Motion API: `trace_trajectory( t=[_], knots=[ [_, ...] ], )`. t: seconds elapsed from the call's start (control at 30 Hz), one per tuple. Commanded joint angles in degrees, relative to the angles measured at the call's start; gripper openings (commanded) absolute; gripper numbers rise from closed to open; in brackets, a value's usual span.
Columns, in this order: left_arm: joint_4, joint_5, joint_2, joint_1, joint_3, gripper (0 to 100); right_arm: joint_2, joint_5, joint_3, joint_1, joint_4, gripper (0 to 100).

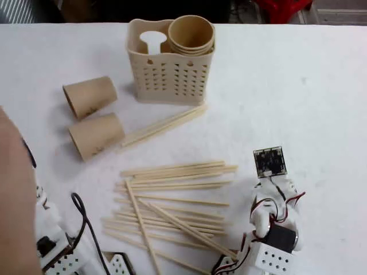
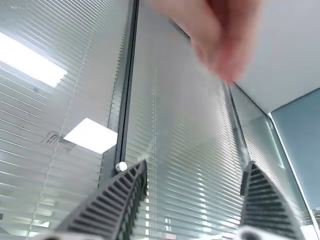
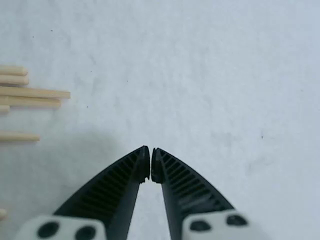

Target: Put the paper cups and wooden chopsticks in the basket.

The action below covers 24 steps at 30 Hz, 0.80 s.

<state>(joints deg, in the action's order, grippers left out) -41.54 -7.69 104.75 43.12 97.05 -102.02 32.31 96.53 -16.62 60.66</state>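
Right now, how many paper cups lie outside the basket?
2: far cup on its side left of the basket, near cup just in front of it. Nested stack inside the basket not counted.

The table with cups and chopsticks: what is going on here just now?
Nothing is being held right now. A stack of paper cups already stands in the basket, while two more cups lie on their sides beside it. The wooden chopsticks are scattered on the table, a few resting by the basket's front wall. The right gripper is shut and empty over bare table next to the chopstick ends. The left gripper is open, empty and points up, away from the table.
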Motion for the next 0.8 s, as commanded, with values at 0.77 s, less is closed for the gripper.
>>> trace_trajectory(
  t=[0.77],
  knots=[
    [3.60,0.26,-0.13,0.22,-0.09,30,-0.84,0.26,0.35,-0.48,0.40,2.5]
  ],
)
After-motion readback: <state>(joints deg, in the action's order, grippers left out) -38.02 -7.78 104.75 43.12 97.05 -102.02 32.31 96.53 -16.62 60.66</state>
